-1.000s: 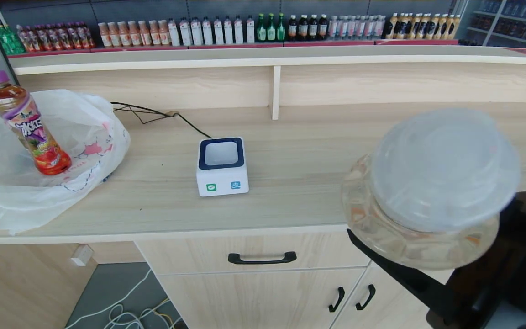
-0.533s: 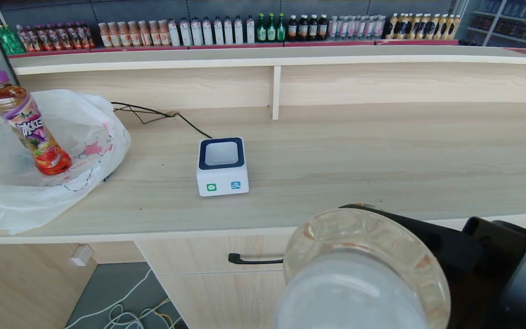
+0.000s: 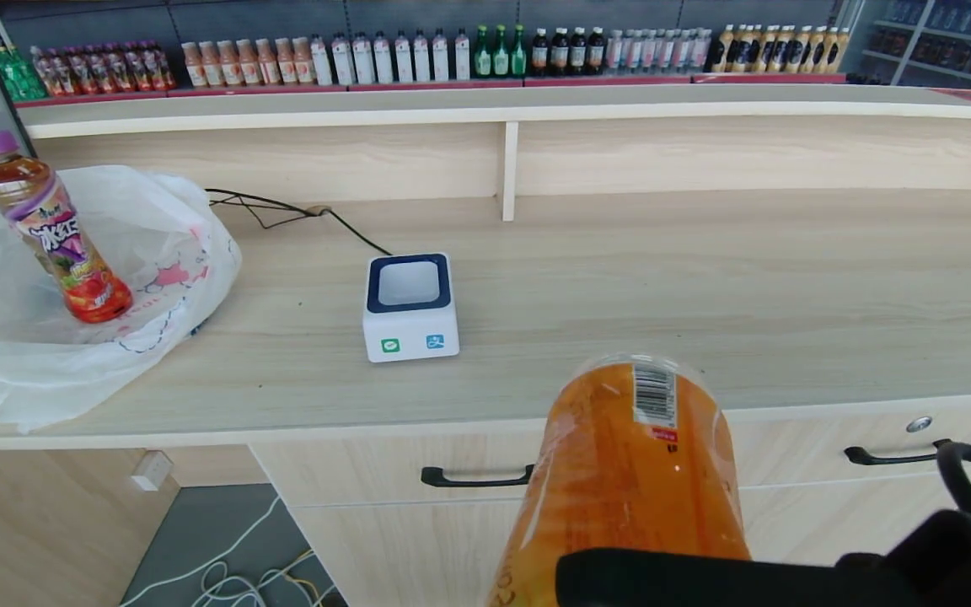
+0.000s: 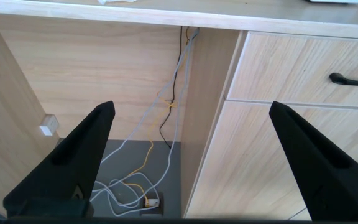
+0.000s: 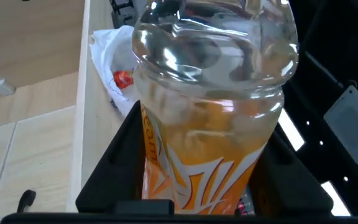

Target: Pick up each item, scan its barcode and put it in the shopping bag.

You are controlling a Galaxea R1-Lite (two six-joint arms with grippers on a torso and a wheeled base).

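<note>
The scanning step is judged to be in hand: an orange jar point(image 3: 633, 480) is clamped between the fingers of the right gripper point(image 5: 201, 180), held up near the worktop's point(image 3: 705, 287) near edge, barcode point(image 3: 654, 394) facing upward. Next, the barcode would need to be turned downward and carried left over the scanner point(image 3: 410, 305); open worktop lies between. The shopping bag point(image 3: 174, 244), a bottle point(image 3: 56, 232) in it, is set far left. The left gripper's point(image 4: 191, 109) fingers are spread, empty, below the worktop edge
</note>
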